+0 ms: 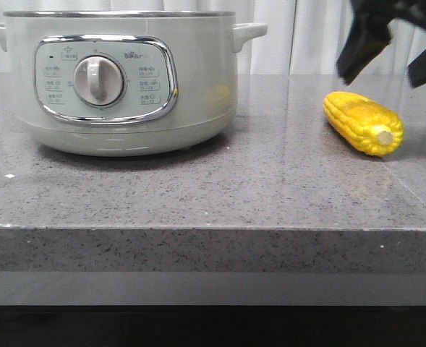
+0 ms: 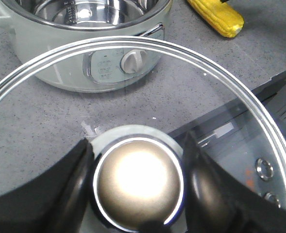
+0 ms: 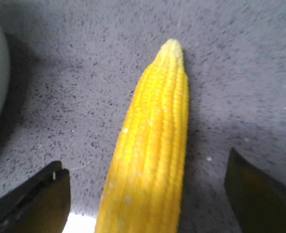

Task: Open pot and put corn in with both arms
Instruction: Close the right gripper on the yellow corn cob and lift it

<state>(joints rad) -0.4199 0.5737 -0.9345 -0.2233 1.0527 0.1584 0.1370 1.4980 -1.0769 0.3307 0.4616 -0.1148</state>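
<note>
The pale grey-green pot (image 1: 126, 79) stands at the left of the grey counter with its top open; its steel inside shows in the left wrist view (image 2: 92, 12). My left gripper (image 2: 139, 182) is shut on the round metal knob (image 2: 139, 179) of a glass lid (image 2: 206, 82), held off to the side of the pot; this gripper is out of the front view. The yellow corn (image 1: 363, 123) lies on the counter at the right. My right gripper (image 1: 390, 54) hangs open just above it, one finger either side of the cob (image 3: 152, 160), apart from it.
The counter's front edge (image 1: 213, 228) runs across the front view. White curtains (image 1: 299, 36) hang behind. In the left wrist view the corn (image 2: 216, 17) lies beyond the pot, and a dark panel with round fittings (image 2: 265, 167) lies below the counter edge.
</note>
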